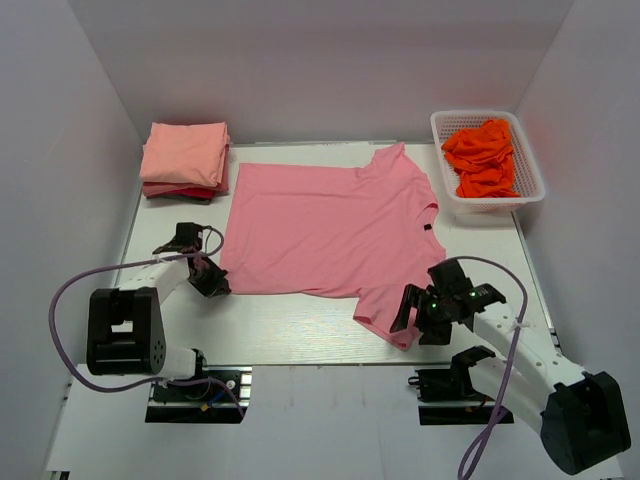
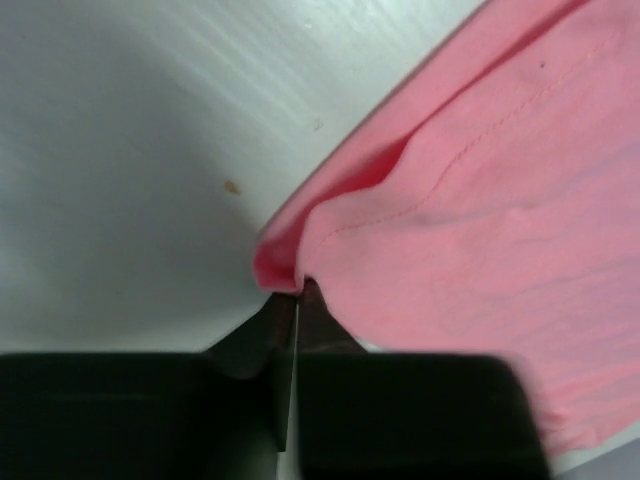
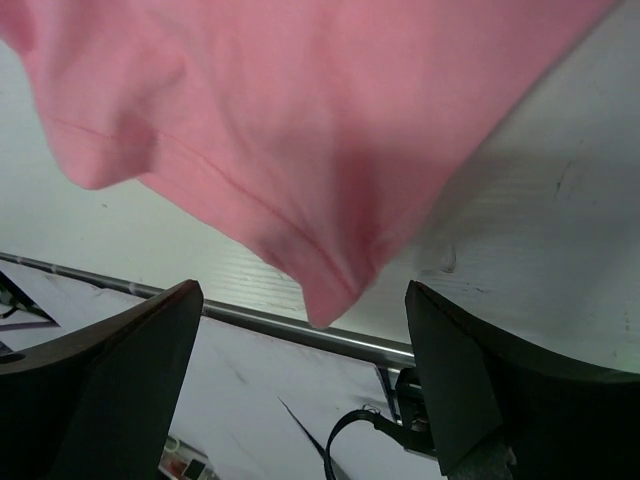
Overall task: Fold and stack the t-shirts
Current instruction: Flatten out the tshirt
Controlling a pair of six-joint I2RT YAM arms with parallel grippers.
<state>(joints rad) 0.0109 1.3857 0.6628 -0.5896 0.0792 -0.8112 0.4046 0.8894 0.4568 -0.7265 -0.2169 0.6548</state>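
Starting the first fold, apparently. Pinching with the narrow left gripper (image 1: 213,284) the hem corner of the rose-pink short-sleeved cloth t-shirt (image 1: 330,225), spread flat, slightly rumpled, on the white table (image 1: 290,325). Holding the right gripper (image 1: 420,312) wide, empty, at the near sleeve; next, closing there and lifting both corners together.

Left fingers (image 2: 255,345) pinched shut at the tips, right fingers (image 3: 110,380) spread wide apart
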